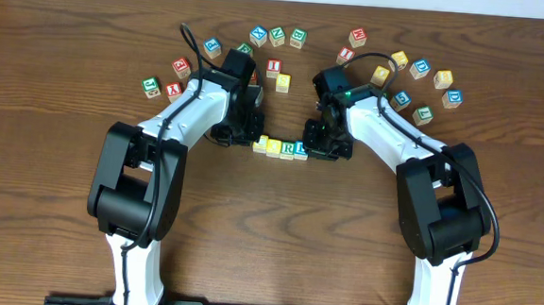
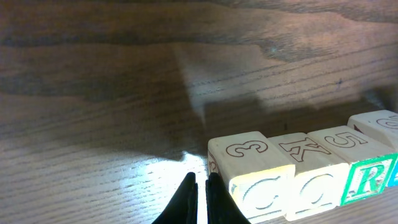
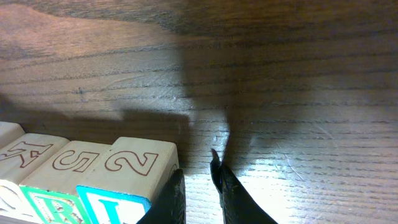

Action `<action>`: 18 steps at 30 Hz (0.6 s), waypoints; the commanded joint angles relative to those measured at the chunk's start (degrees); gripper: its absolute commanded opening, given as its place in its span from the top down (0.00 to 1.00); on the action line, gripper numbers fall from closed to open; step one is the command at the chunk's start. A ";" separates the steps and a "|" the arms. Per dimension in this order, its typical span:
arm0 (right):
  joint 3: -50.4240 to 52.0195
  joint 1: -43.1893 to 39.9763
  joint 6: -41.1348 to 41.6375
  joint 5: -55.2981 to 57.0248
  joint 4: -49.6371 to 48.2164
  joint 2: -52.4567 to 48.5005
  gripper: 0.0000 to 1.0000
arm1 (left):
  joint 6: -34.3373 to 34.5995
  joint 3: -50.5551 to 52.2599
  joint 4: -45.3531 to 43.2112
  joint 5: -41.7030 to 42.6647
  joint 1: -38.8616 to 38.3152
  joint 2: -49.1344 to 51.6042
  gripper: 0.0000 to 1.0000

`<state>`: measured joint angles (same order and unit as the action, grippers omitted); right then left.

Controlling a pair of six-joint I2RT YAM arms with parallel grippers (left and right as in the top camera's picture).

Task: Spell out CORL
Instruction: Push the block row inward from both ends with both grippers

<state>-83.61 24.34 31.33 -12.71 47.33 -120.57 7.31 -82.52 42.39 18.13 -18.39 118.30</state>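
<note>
four cubes in a row, a pincer at each end

the four task cubes lie side by side, touching, in a short row on the wooden table (image 1: 69,64), midway between the two arms. from the robot's left the row runs: first yellow cube (image 1: 261,144), second yellow cube (image 1: 273,147), green r cube (image 1: 287,150), blue l cube (image 1: 299,151).

the left gripper (image 2: 201,193) sits low over the table just beside the outer face of the first yellow cube; its fingers (image 2: 186,198) are pressed together with nothing between them. in the left wrist view that cube shows an outlined c on its near face and a 3 on top.

the right gripper (image 3: 198,186) is down at the other end of the row. its fingers (image 3: 227,186) stand slightly apart and hold nothing; the one nearer the row is right against the side of the blue l cube, whose top in this view carries a 2.

the spare cubes (image 1: 277,35) lie scattered in a loose arc at the far side of the table, well apart from the row.
</note>
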 commanded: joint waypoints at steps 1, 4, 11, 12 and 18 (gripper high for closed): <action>1.07 -0.09 -2.34 0.39 -0.02 0.35 0.85 | 1.79 0.55 0.39 0.72 -0.20 0.44 0.93; 0.98 -0.98 -2.78 0.44 0.22 0.37 0.84 | 4.24 0.55 0.46 0.72 -0.24 0.44 0.93; 0.59 -2.19 -3.76 0.50 0.04 0.37 0.82 | 7.76 0.55 0.81 0.72 -0.26 0.44 0.93; 0.52 -2.19 -3.76 0.39 -0.04 0.37 0.82 | 8.44 0.55 0.83 0.74 -0.31 0.44 0.93; 0.46 -2.08 -3.08 0.07 -0.92 0.37 0.81 | 10.86 0.55 0.76 0.72 -0.70 0.44 0.92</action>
<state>-83.61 22.55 28.62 -13.54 46.89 -120.57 15.81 -82.52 43.03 18.13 -18.59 118.30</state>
